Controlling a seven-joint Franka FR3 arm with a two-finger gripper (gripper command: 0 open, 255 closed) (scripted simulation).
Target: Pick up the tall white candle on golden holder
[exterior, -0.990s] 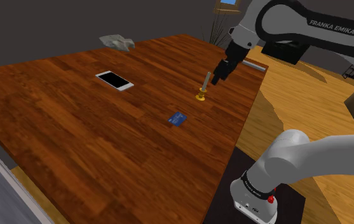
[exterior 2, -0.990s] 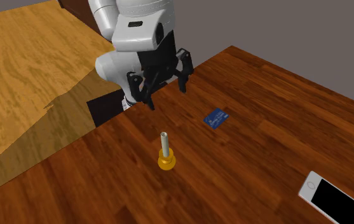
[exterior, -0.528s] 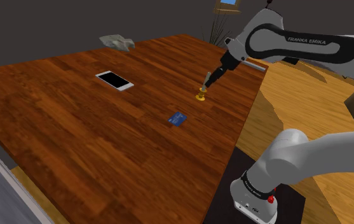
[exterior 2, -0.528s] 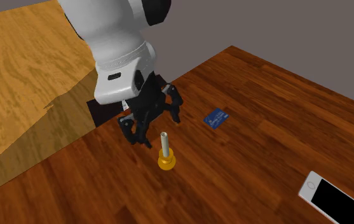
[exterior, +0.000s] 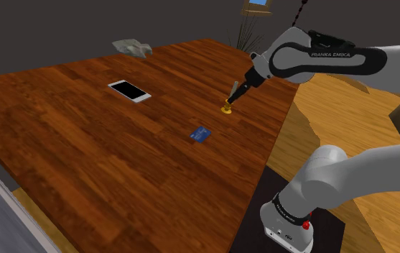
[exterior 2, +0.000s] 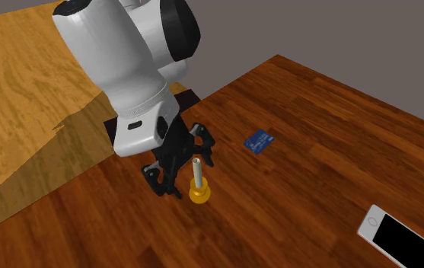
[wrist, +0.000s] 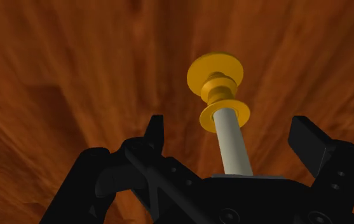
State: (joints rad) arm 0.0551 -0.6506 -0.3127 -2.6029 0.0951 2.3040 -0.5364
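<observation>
Dark reddish wood planks make up the table (exterior 2: 301, 205), where the tall pale candle on its golden holder (exterior 2: 197, 177) stands upright near the edge by the stand, unmoved since half a second ago. The gripper (exterior 2: 189, 173) has come lower and forward since then, so its spread fingers (wrist: 156, 127) now flank the candle's stem, one on each side, gripping nothing and clear of the wax. The blue card (exterior 2: 259, 141) and phone (exterior: 128, 90) lie where they did.

The candle (exterior 2: 196, 170) stands on the table (exterior: 83, 144) between the pincer's (wrist: 231, 126) spread fingers, seemingly untouched, card (exterior 2: 259, 141) nearby, phone (exterior 2: 395, 237) farther off.
</observation>
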